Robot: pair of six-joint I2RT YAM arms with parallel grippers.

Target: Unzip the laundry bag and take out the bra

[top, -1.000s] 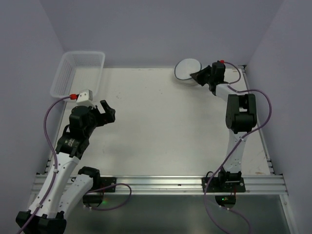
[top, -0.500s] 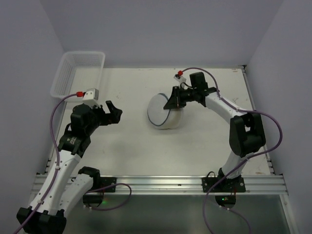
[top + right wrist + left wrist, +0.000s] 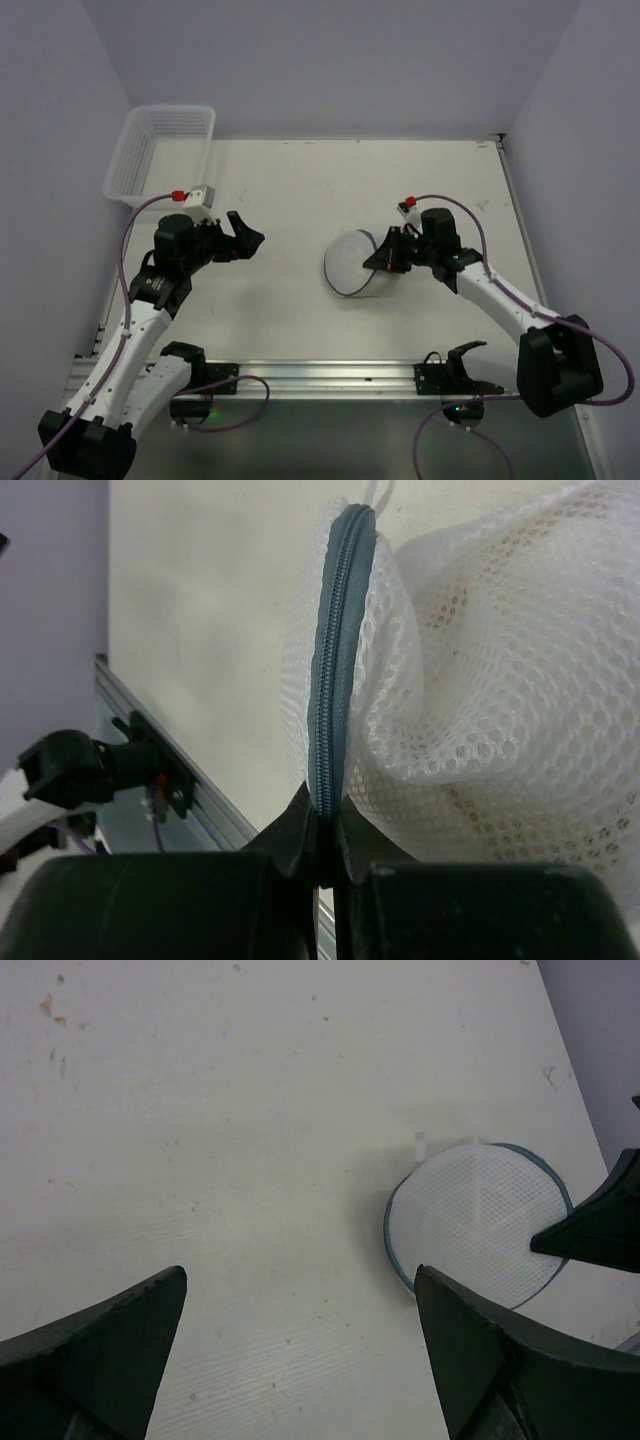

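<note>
The laundry bag (image 3: 350,264) is a round white mesh pouch with a grey-blue zipper rim, near the table's middle right. It also shows in the left wrist view (image 3: 480,1220) and fills the right wrist view (image 3: 500,700). My right gripper (image 3: 385,258) is shut on the bag's zippered rim (image 3: 335,680) and holds that edge tilted up. My left gripper (image 3: 245,240) is open and empty, hovering well left of the bag. The zipper looks closed. The bra is hidden inside the bag.
A white slatted plastic basket (image 3: 160,150) stands at the back left corner. Grey walls close in the table on three sides. A metal rail (image 3: 320,378) runs along the near edge.
My right gripper has carried the bag from the back right corner toward the table's middle and nearer the front. My left gripper has moved right, toward the bag.
</note>
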